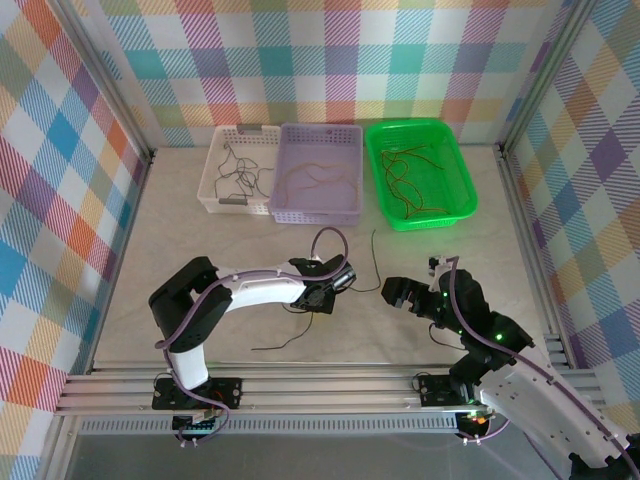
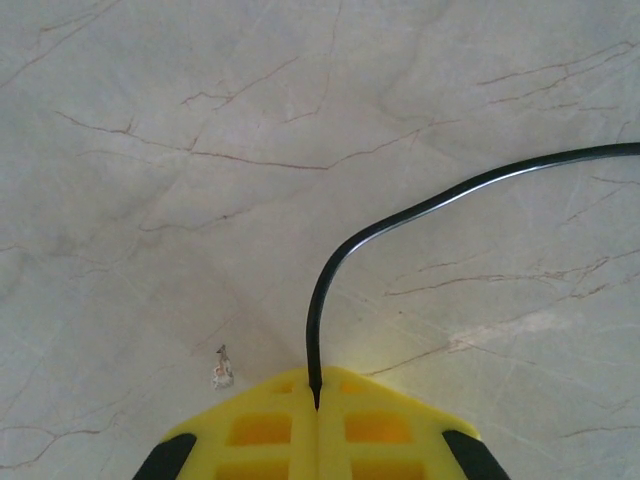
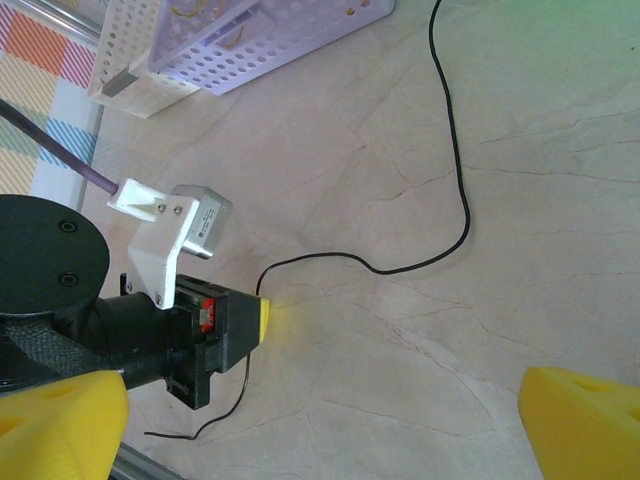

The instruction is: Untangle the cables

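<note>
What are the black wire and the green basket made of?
The black wire probably has a smooth, glossy plastic coating: a bright shine line runs along its bend, and it curves easily. The green basket looks like moulded plastic: one even bright colour, slightly shiny.

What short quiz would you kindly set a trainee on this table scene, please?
1. True or false: the left arm's yellow fingers are shut on the thin black cable.
2. Which perforated plastic basket stands in the middle of the row? A white basket; B lavender basket; C green basket.
3. Complete: the right arm's yellow fingers stand ___ above the marbled table.
Key: 1 true; 2 B; 3 open.
</note>
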Tool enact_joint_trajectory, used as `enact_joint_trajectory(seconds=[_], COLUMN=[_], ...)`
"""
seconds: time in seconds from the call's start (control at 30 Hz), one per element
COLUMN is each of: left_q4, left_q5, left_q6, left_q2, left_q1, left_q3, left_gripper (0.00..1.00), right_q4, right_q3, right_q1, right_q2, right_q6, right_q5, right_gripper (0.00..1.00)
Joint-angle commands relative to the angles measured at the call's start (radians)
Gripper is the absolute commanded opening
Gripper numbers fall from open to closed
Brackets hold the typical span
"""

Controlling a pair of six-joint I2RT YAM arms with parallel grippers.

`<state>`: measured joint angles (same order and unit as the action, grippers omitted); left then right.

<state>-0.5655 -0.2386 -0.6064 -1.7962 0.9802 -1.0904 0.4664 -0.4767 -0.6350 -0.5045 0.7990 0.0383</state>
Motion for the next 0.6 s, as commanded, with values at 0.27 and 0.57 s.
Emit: enact_joint_trajectory(seconds=[0.27,0.57], left_q4=[-0.162,-0.189], left_q5=[-0.21,-0.297], left_q6=[0.043,0.107], left_q2=[0.414,0.62], left_q1=[0.006,-0.083], left_q3=[-0.095,-0.16], left_gripper=[0.0,0.0], right_q4=[-0.016,-0.02], right_q3=[0.03,0.036], right_q1=[-0.005,-0.005], right_q2=[0.018,0.066], right_q6=[-0.006,-0.023], right_q5=[0.021,0.024], right_gripper=[1.0,1.0])
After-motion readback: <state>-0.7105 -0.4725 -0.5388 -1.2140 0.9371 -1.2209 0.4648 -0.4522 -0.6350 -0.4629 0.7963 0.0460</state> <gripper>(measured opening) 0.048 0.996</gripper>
